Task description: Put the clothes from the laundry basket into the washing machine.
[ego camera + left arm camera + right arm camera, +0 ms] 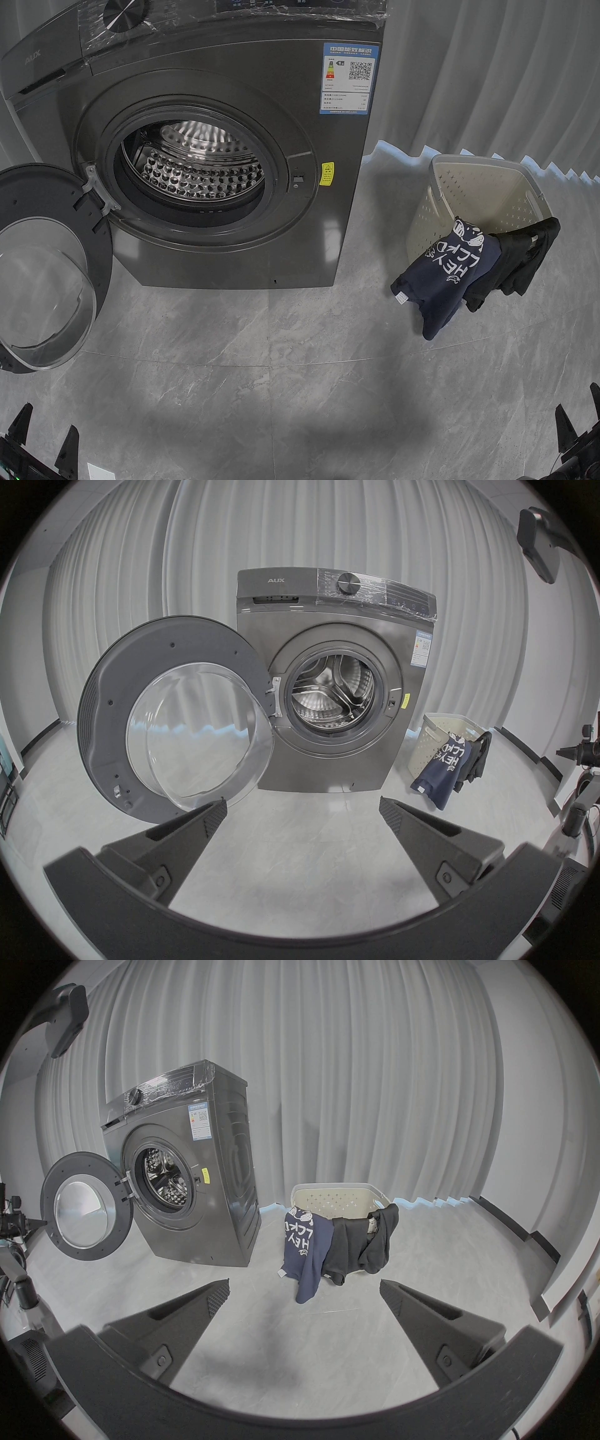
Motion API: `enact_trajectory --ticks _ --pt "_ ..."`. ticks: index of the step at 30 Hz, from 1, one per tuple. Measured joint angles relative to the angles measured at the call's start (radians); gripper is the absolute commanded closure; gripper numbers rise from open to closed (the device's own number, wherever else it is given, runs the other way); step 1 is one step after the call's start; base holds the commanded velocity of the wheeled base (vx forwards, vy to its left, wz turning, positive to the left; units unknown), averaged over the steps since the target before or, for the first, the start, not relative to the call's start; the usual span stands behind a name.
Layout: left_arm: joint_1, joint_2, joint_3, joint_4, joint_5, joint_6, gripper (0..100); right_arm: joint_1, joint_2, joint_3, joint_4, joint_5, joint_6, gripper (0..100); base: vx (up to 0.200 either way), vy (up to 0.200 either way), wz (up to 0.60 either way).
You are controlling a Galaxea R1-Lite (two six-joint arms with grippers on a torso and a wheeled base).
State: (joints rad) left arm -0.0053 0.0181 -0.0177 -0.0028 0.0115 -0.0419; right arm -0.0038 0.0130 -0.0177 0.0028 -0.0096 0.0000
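A grey washing machine point(206, 156) stands on the floor with its round door point(44, 269) swung open to the left and its steel drum point(194, 165) showing nothing inside. To its right sits a cream laundry basket point(484, 187). A navy printed garment point(447, 272) and a black garment point(515, 259) hang over the basket's near rim. My left gripper point(300, 820) is open at the lower left, far from the machine point(331, 680). My right gripper point(303, 1300) is open at the lower right, short of the basket point(337, 1200) and its clothes point(306, 1244).
Pale marble-patterned floor point(281, 362) spreads between me and the machine. Grey curtains point(500, 69) hang behind the basket. The open door juts out into the floor on the left.
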Motion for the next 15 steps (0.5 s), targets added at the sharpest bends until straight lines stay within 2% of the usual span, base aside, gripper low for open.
enact_trajectory --ticks 15 --pt "-0.001 0.0 0.0 0.0 0.0 -0.001 0 -0.001 0.0 0.0 0.0 0.0 0.0 0 0.0 -0.2 0.0"
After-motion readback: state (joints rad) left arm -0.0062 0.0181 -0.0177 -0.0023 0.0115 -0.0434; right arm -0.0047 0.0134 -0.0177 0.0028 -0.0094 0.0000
